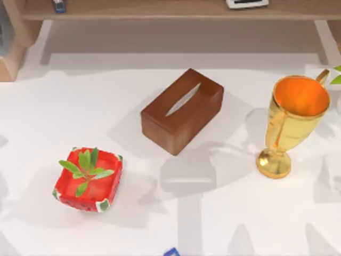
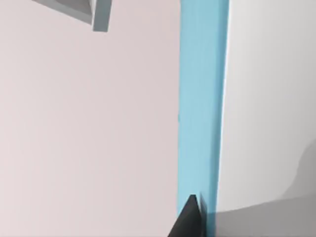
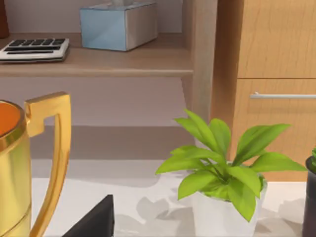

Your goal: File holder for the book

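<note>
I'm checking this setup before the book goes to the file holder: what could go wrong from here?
Possible risks:
1. The wooden tissue box sits mid-table, and the gold trophy cup stands tall on a narrow foot at the right; a sweeping arm could clip or topple it.
2. The potted plant stands close beside the trophy, crowding the right arm's path.
3. The red planter on the left could be nudged by the left arm.

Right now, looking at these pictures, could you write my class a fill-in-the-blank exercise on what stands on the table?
1. The slot in the brown tissue box faces ____.
2. The gold trophy stands at the table's ____ side.
3. The red pot holds a small ____ plant.
4. In the right wrist view, the calculator lies on a ____.

Missing words: up; right; green; shelf
</note>
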